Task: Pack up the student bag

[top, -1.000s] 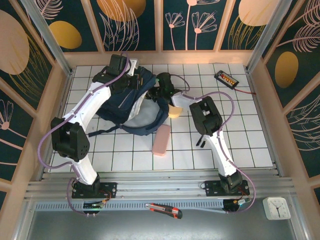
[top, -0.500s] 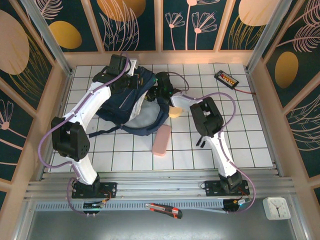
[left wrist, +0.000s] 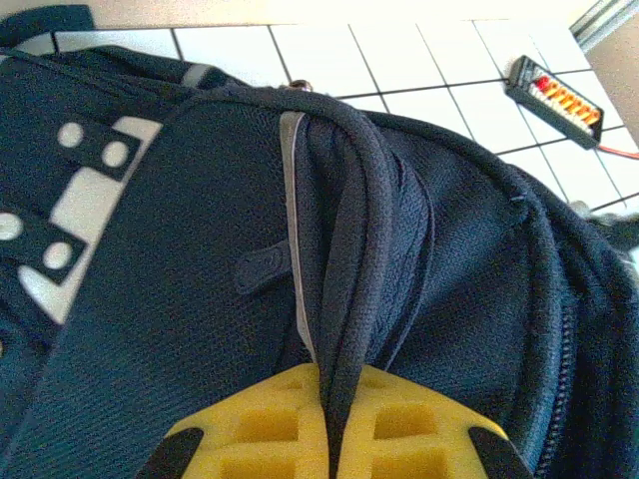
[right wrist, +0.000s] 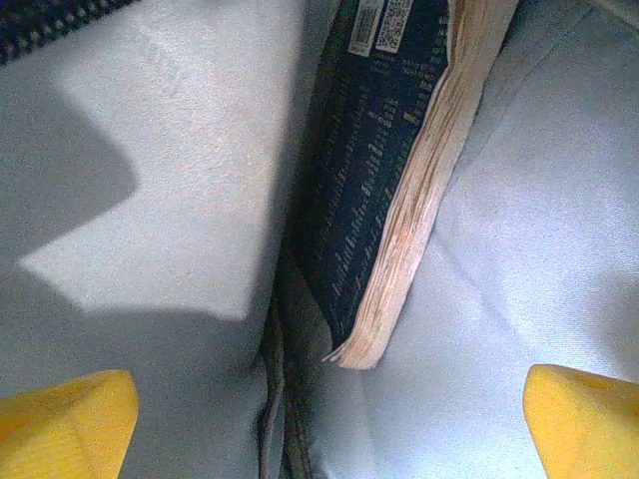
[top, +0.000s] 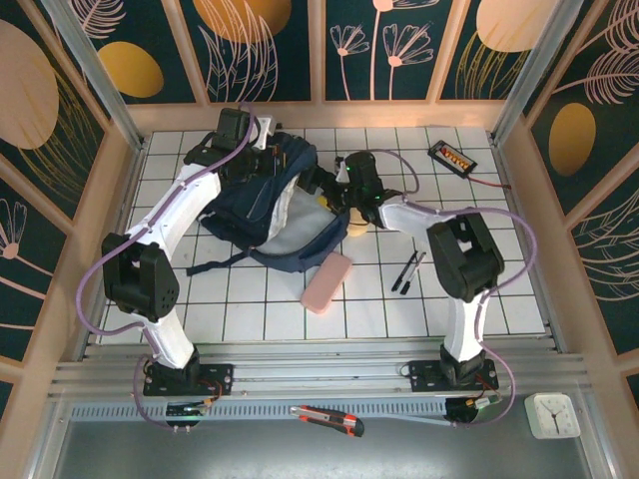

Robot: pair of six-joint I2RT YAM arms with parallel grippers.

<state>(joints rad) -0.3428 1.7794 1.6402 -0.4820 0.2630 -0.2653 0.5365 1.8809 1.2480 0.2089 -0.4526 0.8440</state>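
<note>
- Top external: mounted high, above and behind the arm bases, tilted down. It is distant and takes in the whole tiled counter (top: 499, 279) up to the far wall.
- Left wrist: very close on the outer navy fabric of the student bag (left wrist: 200, 279). It looks along the left gripper (left wrist: 327, 439) toward the counter's far right corner.
- Right wrist: close, facing pale lining (right wrist: 180, 150) and a book (right wrist: 389, 180). The yellow fingers of the right gripper (right wrist: 324, 429) sit at the bottom corners.
- Shared by top external and left wrist: the bag's outside and a black device (top: 451, 157) with a red lead.
</note>
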